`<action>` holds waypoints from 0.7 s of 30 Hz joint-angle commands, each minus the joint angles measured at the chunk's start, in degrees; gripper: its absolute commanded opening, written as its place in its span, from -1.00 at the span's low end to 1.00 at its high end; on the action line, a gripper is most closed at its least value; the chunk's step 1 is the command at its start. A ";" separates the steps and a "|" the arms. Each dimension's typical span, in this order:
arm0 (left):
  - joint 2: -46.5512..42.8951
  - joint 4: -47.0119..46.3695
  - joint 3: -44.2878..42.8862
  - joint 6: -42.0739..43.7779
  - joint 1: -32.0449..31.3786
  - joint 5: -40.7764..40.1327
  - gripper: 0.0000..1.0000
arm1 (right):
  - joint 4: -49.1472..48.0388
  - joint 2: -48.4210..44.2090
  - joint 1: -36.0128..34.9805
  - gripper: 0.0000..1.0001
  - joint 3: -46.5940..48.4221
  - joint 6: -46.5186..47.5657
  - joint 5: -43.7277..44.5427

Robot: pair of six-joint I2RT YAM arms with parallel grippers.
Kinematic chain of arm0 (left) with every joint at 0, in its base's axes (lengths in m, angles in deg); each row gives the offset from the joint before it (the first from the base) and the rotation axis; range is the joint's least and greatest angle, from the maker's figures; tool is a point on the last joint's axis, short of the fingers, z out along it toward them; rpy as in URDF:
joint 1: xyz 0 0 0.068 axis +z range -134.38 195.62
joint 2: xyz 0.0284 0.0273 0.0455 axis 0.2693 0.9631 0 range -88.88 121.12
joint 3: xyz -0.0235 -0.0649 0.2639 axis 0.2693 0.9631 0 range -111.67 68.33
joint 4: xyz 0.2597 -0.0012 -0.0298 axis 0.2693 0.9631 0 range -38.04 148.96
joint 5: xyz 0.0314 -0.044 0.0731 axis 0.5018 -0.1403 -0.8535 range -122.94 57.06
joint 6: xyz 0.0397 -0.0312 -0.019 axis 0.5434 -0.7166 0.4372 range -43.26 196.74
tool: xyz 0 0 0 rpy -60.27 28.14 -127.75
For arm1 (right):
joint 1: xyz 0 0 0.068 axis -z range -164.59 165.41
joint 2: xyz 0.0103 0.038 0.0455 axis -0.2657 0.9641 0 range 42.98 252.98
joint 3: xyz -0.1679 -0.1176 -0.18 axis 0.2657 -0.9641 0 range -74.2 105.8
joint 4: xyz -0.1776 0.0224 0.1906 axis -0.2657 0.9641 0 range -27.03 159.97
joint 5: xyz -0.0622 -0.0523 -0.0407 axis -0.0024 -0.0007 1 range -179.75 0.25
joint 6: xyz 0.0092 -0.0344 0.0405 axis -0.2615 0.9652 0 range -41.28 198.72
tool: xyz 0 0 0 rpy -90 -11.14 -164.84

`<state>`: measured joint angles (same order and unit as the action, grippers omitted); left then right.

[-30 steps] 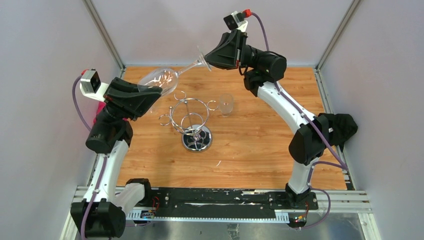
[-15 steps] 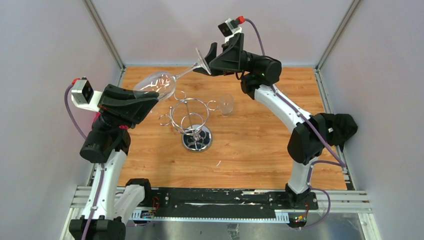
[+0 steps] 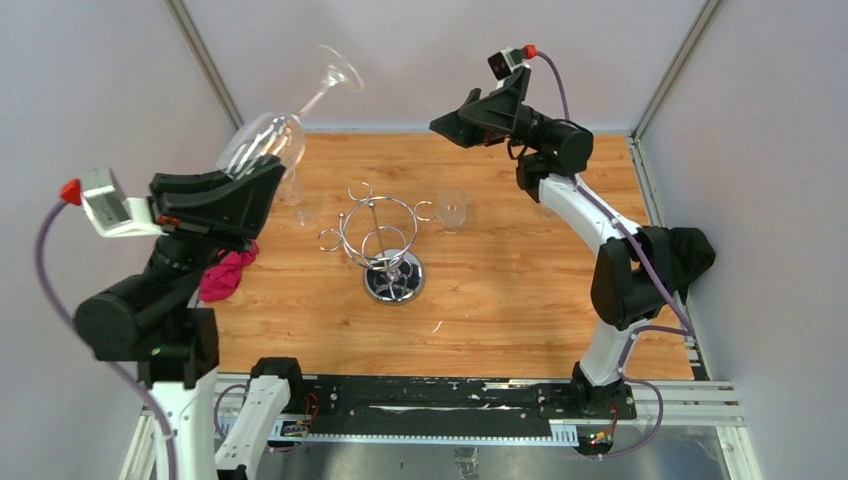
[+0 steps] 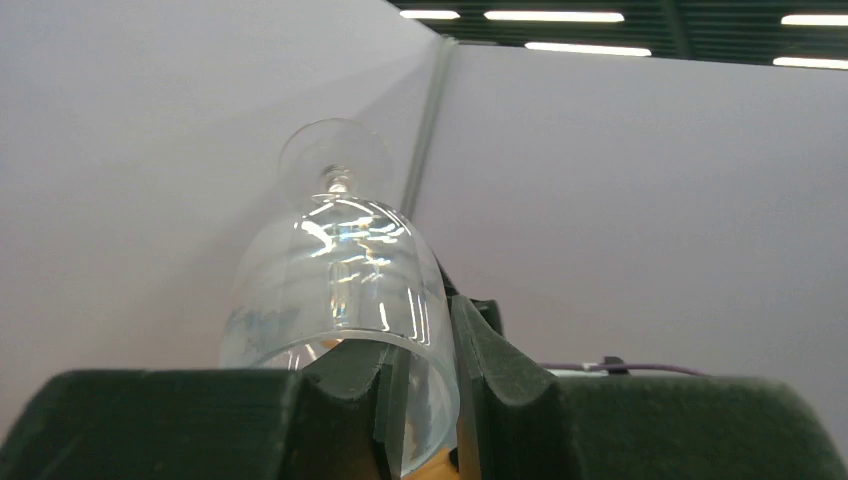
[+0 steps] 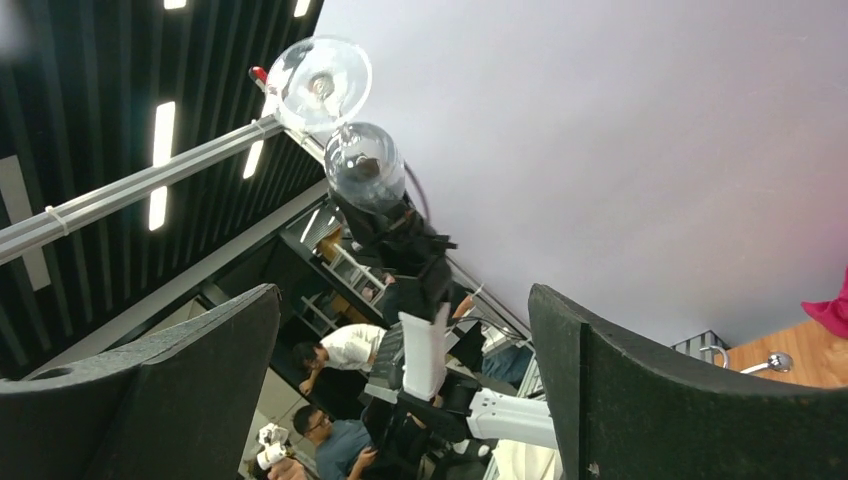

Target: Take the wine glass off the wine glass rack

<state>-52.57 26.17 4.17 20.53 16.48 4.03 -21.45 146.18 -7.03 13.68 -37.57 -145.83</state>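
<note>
The clear wine glass [image 3: 265, 140] hangs in the air high at the back left, off the wine glass rack [image 3: 383, 232], its foot tilted up toward the back wall. My left gripper [image 3: 268, 170] is shut on the wall of the bowl at the rim. In the left wrist view one finger [image 4: 345, 385] sits inside the wine glass [image 4: 335, 265] and the other outside, with the left gripper [image 4: 430, 400] pinching the wall between them. My right gripper [image 3: 445, 120] stands wide open at the back, well right of the glass. Its wrist view shows the right gripper [image 5: 405, 390] empty, the wine glass [image 5: 345, 120] far off.
The chrome rack stands mid-table on its round mirrored base [image 3: 394, 283]. A small clear tumbler [image 3: 452, 208] stands right of the rack, and another clear glass [image 3: 299, 198] left of it. A pink cloth [image 3: 228, 272] lies under the left arm. Grey walls close in on three sides.
My right gripper opened, let go of the glass's foot and drew back to the right. The left arm carried the glass up and to the left, its foot swinging upward.
</note>
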 commanded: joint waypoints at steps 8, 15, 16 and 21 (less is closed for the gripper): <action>9.85 77.11 -40.43 35.05 -0.32 -31.11 -1.00 | -4.70 -5.83 5.13 0.98 -5.49 -0.47 -0.61; 15.82 91.03 -46.62 36.56 -0.28 -34.19 -1.00 | -4.74 -6.31 6.19 0.98 -8.39 -0.38 -1.30; 15.90 91.48 -46.26 36.34 -0.26 -34.05 -1.00 | -4.85 -6.48 6.36 0.98 -8.76 -0.41 -1.32; 16.09 92.91 -42.14 36.01 -0.26 -34.64 -1.00 | -4.79 -7.36 7.41 0.98 -10.44 -0.19 -2.18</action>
<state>-36.13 115.53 -39.72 55.28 16.48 -29.24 -23.09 141.37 -1.10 4.33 -37.70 -146.33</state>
